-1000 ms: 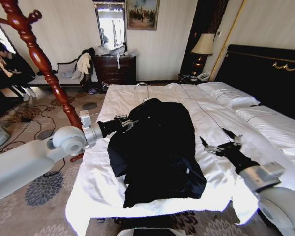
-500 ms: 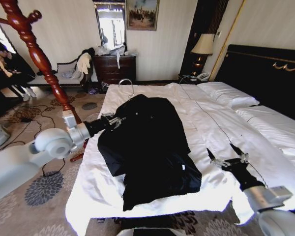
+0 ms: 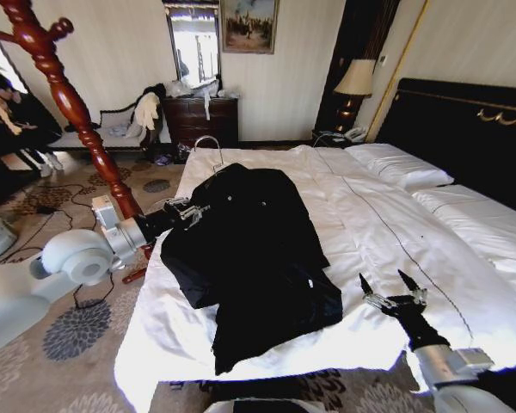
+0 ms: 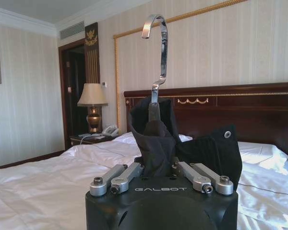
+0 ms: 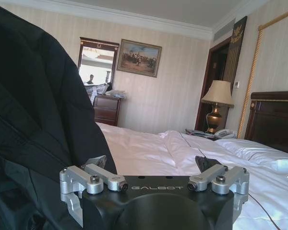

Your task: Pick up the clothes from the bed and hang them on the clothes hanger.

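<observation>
The bed (image 3: pixel 387 232) spreads wide across the room, its wrinkled white sheets running up to white pillows and a black headboard with gold scrollwork. On its left half lies the black jacket (image 3: pixel 249 258), spread from the near edge up toward the middle, one shoulder lifted at the left side. The clothes hanger (image 4: pixel 156 57) sits inside the jacket's collar, its silver hook rising clear of the fabric. The left claw (image 3: pixel 182 212) is at the bed's left edge, closed tight on the bunched collar at the base of the hook. The right claw (image 3: pixel 394 289) hovers low over the sheet just right of the jacket, fingers spread and holding nothing.
</observation>
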`<state>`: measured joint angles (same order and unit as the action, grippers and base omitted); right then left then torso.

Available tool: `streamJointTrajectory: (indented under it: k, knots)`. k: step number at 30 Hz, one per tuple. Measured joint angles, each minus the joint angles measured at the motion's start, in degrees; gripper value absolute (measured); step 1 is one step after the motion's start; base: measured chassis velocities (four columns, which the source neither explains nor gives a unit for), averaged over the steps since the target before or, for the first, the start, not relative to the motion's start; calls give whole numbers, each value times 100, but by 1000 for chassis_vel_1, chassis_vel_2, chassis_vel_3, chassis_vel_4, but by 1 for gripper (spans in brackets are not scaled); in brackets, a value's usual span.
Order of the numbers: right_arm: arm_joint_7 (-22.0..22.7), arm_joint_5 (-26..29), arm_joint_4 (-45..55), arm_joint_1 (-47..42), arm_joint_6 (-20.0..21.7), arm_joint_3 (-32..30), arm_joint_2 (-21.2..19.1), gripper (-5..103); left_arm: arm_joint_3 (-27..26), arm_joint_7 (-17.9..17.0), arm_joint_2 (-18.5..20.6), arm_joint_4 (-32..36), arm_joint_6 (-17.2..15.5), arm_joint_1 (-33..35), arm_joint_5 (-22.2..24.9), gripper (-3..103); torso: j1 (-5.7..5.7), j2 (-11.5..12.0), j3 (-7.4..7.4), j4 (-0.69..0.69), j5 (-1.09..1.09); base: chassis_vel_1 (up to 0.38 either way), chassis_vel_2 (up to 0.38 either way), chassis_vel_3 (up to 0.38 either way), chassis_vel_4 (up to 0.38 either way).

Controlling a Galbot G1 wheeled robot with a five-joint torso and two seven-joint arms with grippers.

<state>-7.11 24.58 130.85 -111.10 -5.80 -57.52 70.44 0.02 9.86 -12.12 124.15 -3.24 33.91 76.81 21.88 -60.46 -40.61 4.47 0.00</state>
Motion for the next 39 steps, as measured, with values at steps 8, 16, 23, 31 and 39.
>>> streamJointTrajectory:
  k: [8,16,23,31,39]
  knots:
    - [-1,0,4,3,1,-5,-13,100,5,-142,-32,20,-47,-127,-6,18,0,0,0,0,0,0,0,0,0]
    - [0,0,10,5,9,-8,-21,100,18,-365,-69,-91,-159,-495,113,18,0,0,0,0,0,0,0,0,0]
    - [1,0,12,6,16,-11,-24,100,55,-611,-36,-228,-333,-1060,421,18,0,0,-1,0,0,0,0,0,0]
    - [3,1,16,6,20,-12,-28,100,79,-1013,99,-534,-600,-1731,1212,18,0,0,-1,0,0,0,0,0,0]
    - [5,3,18,6,23,-13,-29,100,117,-1060,196,-726,-702,-2063,1409,18,1,0,0,0,-1,0,0,0,0]
